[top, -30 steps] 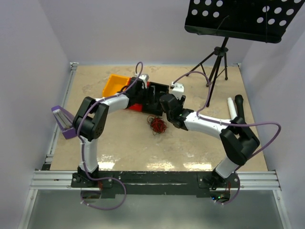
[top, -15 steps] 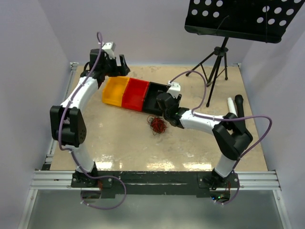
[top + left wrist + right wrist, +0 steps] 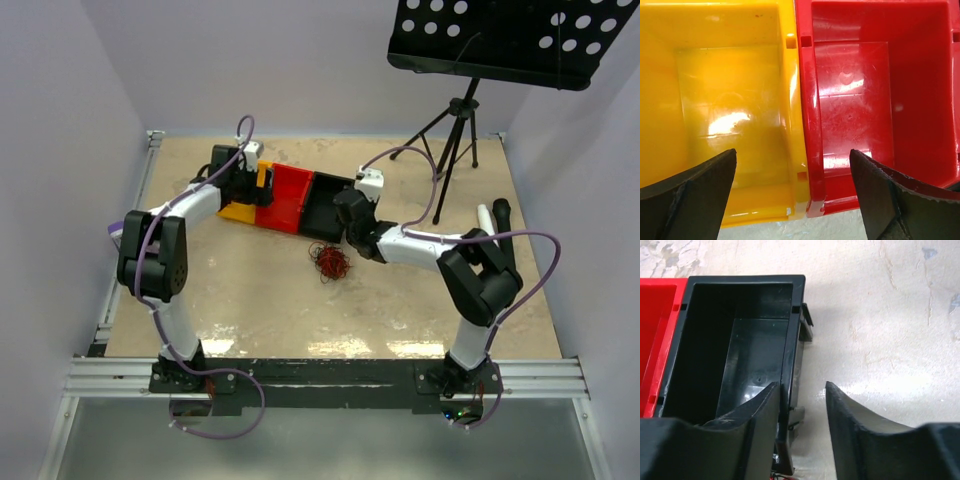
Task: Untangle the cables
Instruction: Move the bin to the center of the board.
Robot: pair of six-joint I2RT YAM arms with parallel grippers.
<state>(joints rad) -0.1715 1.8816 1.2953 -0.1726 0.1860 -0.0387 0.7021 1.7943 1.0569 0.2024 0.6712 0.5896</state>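
Observation:
The cables are a small snarl of thin red and dark wires lying on the table, in front of the black bin. A red strand shows at the bottom edge of the right wrist view. My right gripper is open, just behind the snarl; its jaws straddle the black bin's right wall with a gap left. My left gripper is open and empty above the wall where the yellow bin meets the red bin, as the left wrist view shows.
Yellow, red and black bins stand in a joined row at the back of the table. A music stand on a tripod is at the back right. A white roll lies at the right edge.
My left arm swung from over the red and black bins out to the back left, then came back over the yellow bin. My right gripper shifted slightly toward the black bin's end.

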